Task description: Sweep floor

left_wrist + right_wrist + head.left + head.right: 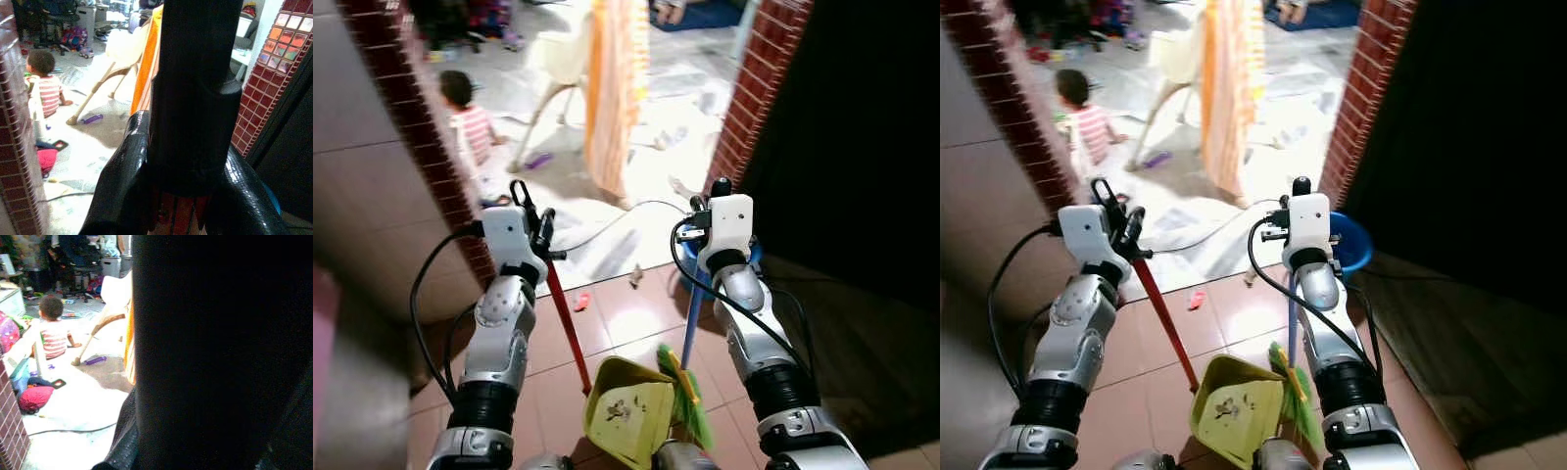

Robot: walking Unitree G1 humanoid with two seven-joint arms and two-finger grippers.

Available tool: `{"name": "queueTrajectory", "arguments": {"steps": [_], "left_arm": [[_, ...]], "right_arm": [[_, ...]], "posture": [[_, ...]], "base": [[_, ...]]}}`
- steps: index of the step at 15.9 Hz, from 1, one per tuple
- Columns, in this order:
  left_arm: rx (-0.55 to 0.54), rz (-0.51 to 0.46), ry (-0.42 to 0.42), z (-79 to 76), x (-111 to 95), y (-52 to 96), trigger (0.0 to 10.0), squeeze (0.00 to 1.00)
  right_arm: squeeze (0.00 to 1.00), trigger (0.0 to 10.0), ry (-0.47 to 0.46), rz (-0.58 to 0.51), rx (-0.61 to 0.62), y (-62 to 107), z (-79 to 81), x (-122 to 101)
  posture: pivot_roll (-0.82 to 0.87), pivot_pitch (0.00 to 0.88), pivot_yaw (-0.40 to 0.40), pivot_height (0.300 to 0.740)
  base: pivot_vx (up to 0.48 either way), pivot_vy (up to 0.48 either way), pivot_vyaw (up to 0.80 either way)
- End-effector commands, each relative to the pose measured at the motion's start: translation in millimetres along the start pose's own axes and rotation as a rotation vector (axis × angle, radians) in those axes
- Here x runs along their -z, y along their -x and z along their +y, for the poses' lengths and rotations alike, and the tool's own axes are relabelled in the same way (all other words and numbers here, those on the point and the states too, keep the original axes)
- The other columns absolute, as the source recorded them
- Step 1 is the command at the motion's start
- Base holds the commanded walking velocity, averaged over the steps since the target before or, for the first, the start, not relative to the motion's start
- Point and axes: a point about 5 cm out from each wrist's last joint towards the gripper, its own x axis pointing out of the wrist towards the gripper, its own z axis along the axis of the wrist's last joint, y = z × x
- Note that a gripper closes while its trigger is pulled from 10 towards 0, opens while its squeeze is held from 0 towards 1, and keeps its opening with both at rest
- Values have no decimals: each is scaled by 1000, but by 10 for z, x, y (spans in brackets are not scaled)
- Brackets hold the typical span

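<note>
My left gripper (pixel 532 213) is shut on the red handle (pixel 570 328) of a yellow-green dustpan (pixel 644 441). The dustpan rests on the reddish tile floor between my arms, with bits of dirt (pixel 621 409) inside. In the left wrist view the black fingers (pixel 122 186) clamp the red handle (pixel 176 218). My right gripper (pixel 713 199) is shut on the blue broom handle (pixel 689 333). The broom's green bristles (pixel 693 403) touch the dustpan's right edge. A pink scrap (pixel 580 301) and a small pale scrap (pixel 636 277) lie on the tiles ahead.
Brick pillars (pixel 416 127) (pixel 756 88) frame an opening ahead. Beyond it a child (pixel 470 122) sits on the floor by a white chair (pixel 558 59) and an orange cloth (pixel 612 88). A cable (pixel 617 220) crosses the threshold. A blue basin (pixel 1353 243) sits by my right arm, beside a dark area.
</note>
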Motion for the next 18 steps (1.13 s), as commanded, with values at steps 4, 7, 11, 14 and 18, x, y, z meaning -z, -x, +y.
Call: {"name": "queueTrajectory", "arguments": {"steps": [4, 7, 11, 14, 18], "left_arm": [[-41, -83, 57, -2, -198, -117, 10000, 0], [-52, -146, 63, -31, -368, -144, 10000, 0], [-97, -252, 114, -32, -696, -217, 10000, 0], [-141, -324, 114, 13, -922, -249, 10000, 0], [-154, -372, 138, 30, -1129, -287, 10000, 0]], "right_arm": [[0, 10000, 0, -20, 5, -54, -13, -64], [0, 10000, 1, -15, 8, -37, -20, -44], [0, 10000, 4, 9, -6, -13, -2, 18], [0, 10000, 14, 31, -20, -10, 8, 58], [0, 10000, 42, 128, -26, 38, -12, 239]], "posture": [[-32, 0, -9, 740], [-35, 0, -9, 740], [-36, 0, -12, 740], [-36, 0, -12, 740], [-34, 0, -11, 740]], "base": [[0, 0, -636], [0, 0, -800], [0, 0, -436], [175, 0, 0], [407, 60, -200]]}}
